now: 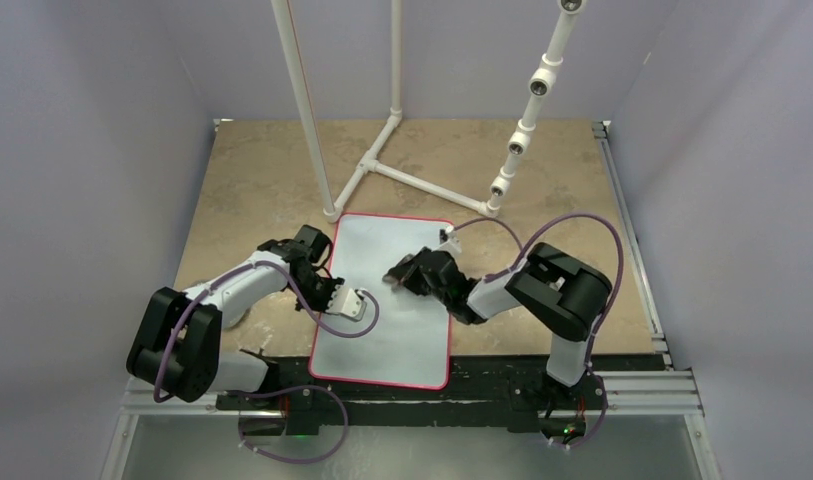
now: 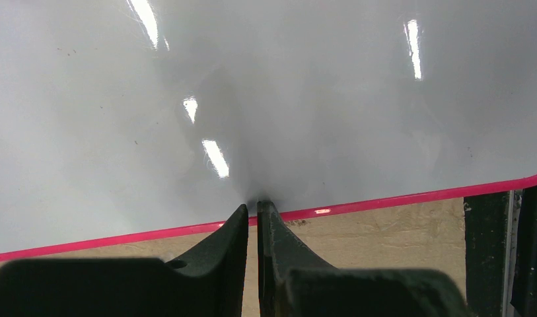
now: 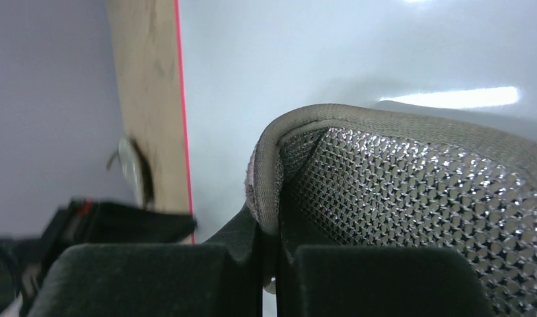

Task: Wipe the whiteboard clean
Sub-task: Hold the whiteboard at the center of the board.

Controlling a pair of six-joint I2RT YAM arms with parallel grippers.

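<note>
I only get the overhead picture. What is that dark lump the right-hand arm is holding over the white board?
Observer: The right wrist camera shows the right tool shut on a grey, silvery mesh pad, pinched by its stitched border.
Operator: And is the other arm grabbing the board?
Observer: The left wrist camera shows the left tool with its fingers closed to a slit, tips at the whiteboard's red edge. I cannot tell whether they press on it.

White whiteboard (image 1: 392,340), red border; silver diamond-mesh pad (image 3: 411,198), grey-brown trim, in black right pincer (image 3: 271,221); mottled tan table (image 1: 262,180).
</note>
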